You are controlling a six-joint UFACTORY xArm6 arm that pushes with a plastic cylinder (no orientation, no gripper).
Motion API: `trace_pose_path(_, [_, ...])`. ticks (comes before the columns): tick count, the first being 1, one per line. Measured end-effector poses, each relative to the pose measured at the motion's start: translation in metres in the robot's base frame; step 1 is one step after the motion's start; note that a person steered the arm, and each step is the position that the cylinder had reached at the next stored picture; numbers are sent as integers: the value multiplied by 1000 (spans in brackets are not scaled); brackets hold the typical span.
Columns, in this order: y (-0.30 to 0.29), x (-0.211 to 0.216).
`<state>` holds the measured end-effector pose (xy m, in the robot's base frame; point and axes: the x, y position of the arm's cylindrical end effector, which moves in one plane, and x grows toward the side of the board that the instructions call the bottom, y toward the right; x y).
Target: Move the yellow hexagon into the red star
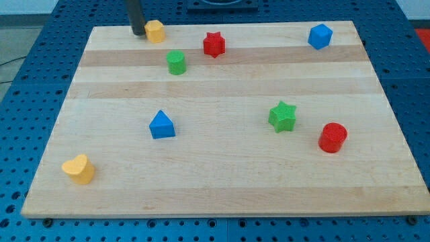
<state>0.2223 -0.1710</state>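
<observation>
The yellow hexagon (155, 31) sits near the board's top edge, left of centre. My tip (137, 31) stands right beside it on its left, touching or nearly touching it. The red star (213, 44) lies to the right of the hexagon and slightly lower, about a block's width and more away.
A green cylinder (176, 62) lies below and between the hexagon and the star. A blue cube (320, 35) is at top right. A blue triangle (161, 125), green star (282, 116), red cylinder (332, 137) and yellow heart (78, 169) lie lower down on the wooden board (222, 181).
</observation>
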Motion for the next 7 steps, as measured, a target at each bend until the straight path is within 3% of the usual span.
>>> trace_pose_path(1, [40, 30])
trace_pose_path(2, [-14, -23])
trace_pose_path(3, [39, -30])
trace_pose_path(4, [95, 6])
trace_pose_path(5, [97, -7])
trace_pose_path(6, [62, -29])
trace_pose_path(7, [51, 9])
